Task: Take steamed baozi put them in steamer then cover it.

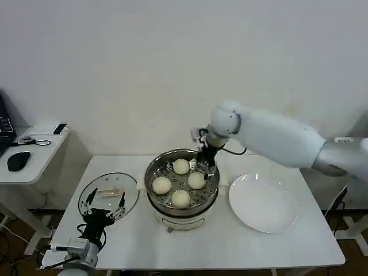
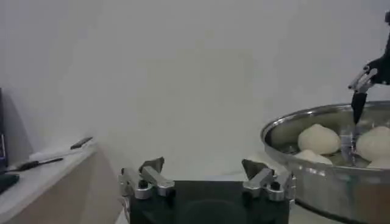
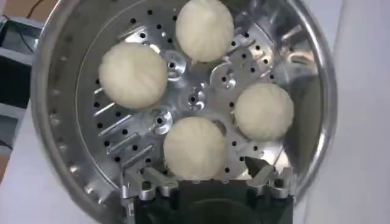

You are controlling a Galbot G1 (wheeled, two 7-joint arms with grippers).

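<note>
step: loading looks done, covering next | four steamed baozi [image 1: 180, 182] sit on tray inside steamer [image 1: 155, 198] | my right gripper [image 1: 205, 165] spread, empty, above right-hand bun | left gripper [image 1: 103, 202] spread over glass lid [image 1: 106, 183] | next: grasp lid handle.

4 baozi [image 1: 181, 166] in steamer [image 1: 154, 190], no lid.
Pale, round, w/ gaps btwn, ringed on perforated tray; shiny steel pot, white base, mid surface [image 1: 230, 247].

I am in a plain test room: my white tabletop [image 1: 144, 241] sits by a bare white wall [image 1: 144, 69], with a computer mouse [image 1: 18, 160] on a side desk [image 1: 34, 158] beside it.
</note>
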